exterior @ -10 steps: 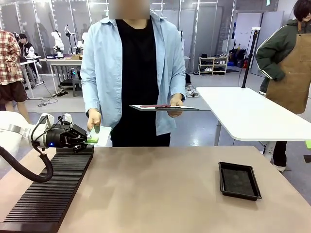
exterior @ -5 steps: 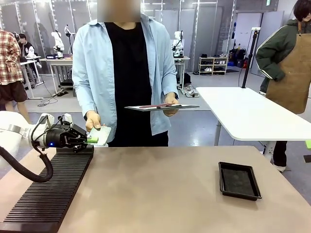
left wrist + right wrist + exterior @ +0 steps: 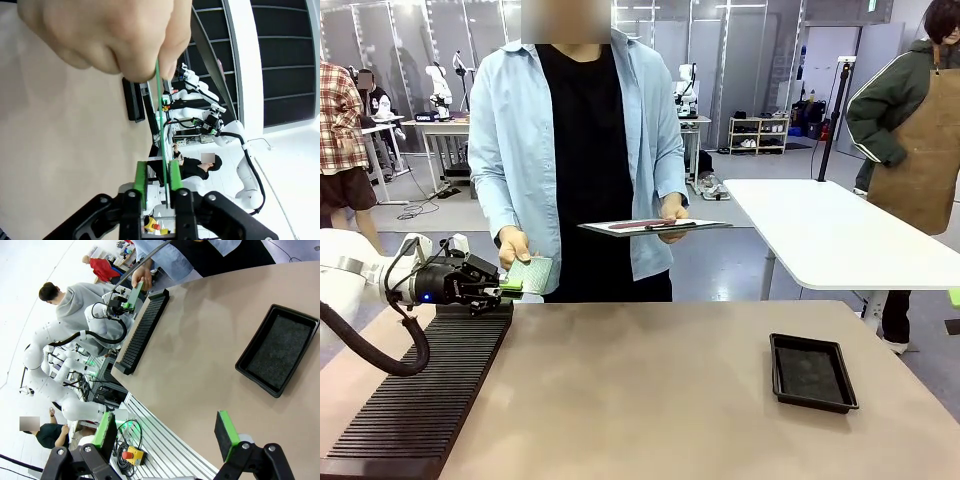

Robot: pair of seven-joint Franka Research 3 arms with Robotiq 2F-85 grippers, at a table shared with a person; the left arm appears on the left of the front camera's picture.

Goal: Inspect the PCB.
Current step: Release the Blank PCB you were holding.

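Left wrist view has the left gripper [image 3: 158, 170] opening around the PCB's edge, the person's hand [image 3: 100, 35] gripping it at 12 o'clock, so I'm letting go while that hand holds on; the right gripper [image 3: 165, 432] gapes wide.

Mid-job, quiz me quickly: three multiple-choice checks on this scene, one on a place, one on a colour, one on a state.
1. Where is the black tray?
A) on the slotted rack
B) on the table, toward the robot's right
C) in the person's hand

2. What colour is the PCB?
A) blue
B) red
C) green

3. How is the right end effector?
A) open, nothing between its pads
B) shut on the PCB
C) shut on the clipboard

Answers:
1 B: the front view shows the tray lying flat on the tabletop at the right.
2 C: the board between the left end effector and the person's hand is green.
3 A: its wrist view shows the pads wide apart above the table.
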